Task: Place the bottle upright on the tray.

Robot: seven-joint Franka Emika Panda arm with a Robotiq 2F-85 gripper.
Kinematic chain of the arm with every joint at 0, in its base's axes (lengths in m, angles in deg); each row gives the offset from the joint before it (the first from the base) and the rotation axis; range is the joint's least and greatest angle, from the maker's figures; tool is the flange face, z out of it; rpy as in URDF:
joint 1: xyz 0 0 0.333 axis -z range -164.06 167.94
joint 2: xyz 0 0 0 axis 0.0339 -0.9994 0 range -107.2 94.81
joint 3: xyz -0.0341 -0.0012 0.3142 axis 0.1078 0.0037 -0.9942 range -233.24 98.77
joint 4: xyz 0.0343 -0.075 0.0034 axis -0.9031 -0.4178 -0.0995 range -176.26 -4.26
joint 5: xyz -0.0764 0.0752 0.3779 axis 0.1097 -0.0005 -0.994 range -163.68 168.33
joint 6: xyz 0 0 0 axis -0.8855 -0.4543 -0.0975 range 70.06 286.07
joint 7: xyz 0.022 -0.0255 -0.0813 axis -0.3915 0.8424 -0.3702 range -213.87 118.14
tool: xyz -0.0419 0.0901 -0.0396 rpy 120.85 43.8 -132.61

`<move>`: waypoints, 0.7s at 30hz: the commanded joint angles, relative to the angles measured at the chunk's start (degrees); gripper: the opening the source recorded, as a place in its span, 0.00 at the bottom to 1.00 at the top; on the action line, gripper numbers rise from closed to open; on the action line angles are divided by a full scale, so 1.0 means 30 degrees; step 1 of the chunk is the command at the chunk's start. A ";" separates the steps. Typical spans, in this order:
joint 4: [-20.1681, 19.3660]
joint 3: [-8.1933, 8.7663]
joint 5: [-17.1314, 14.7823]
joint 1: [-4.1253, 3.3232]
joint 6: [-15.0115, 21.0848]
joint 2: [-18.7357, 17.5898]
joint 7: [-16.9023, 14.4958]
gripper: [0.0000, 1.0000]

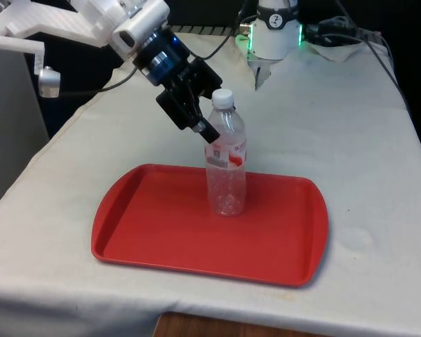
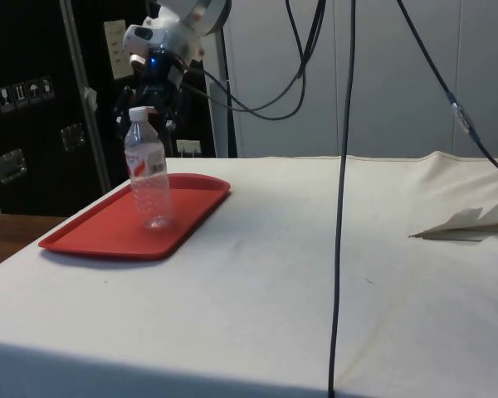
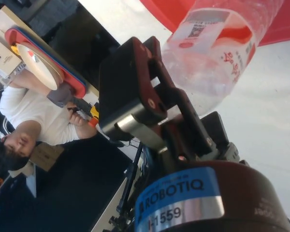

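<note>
Standing upright near the middle of the red tray (image 1: 126,232), the bottle (image 1: 226,168) looks placed, w/ the gripper (image 1: 205,131) beside its neck, fingers spread & holding nothing, prob. to let go.

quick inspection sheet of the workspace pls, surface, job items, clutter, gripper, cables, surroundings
surface: table under a white cloth, a few faint marks.
job's things: clear plastic bottle with a white cap and red label stands upright on the red tray, near the tray's middle.
clutter: the white cloth itself is rumpled, away from the tray.
gripper: black gripper at the bottle's upper part, on the front view's left of it; open, holding nothing.
cables: black cables hang down in front of the side camera; more run from the arm.
surroundings: dark cabinets behind; a person in a white top beside the table.
</note>
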 commanded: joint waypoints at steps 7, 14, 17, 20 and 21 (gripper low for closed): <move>0.0095 0.0210 0.0153 -0.0057 -0.0497 0.0344 0.0420 1.00; 0.0153 0.0401 0.0153 -0.0134 -0.0936 0.0611 0.0688 1.00; 0.0172 0.0458 0.0153 -0.0153 -0.1089 0.0745 0.0821 1.00; 0.0172 0.0516 0.0153 -0.0191 -0.1203 0.0840 0.0898 1.00; 0.0191 0.0554 0.0153 -0.0210 -0.1280 0.0859 0.0936 1.00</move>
